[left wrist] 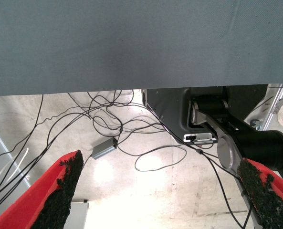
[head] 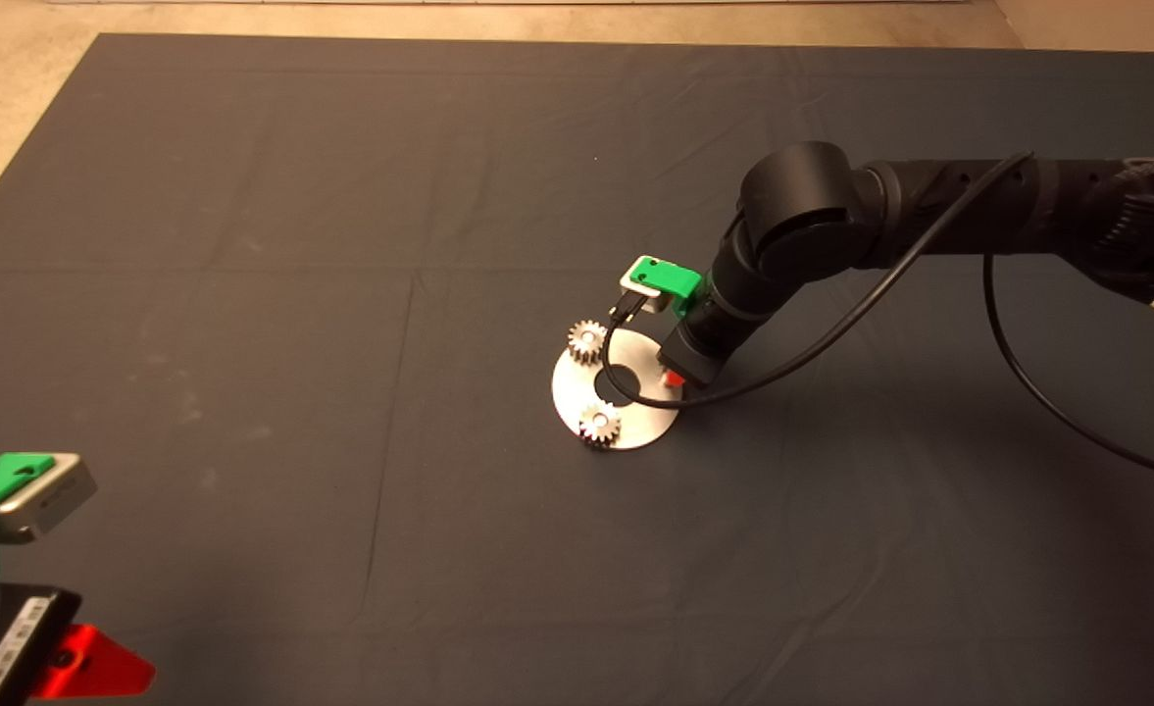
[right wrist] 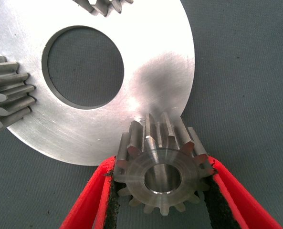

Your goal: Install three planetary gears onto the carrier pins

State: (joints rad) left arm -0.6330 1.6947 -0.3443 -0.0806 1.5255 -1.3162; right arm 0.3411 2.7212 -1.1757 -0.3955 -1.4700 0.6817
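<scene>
Between right hand (right wrist: 160,200) fingers, third gear (right wrist: 161,164), over disc (right wrist: 151,71) rim

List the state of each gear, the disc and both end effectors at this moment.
Far gear: seated on the disc.
Near gear: seated on the disc.
Third gear: clamped, at the disc's edge.
Disc: flat on the mat.
Right end effector: shut on the third gear.
Left end effector: open, parked lower left.
</scene>
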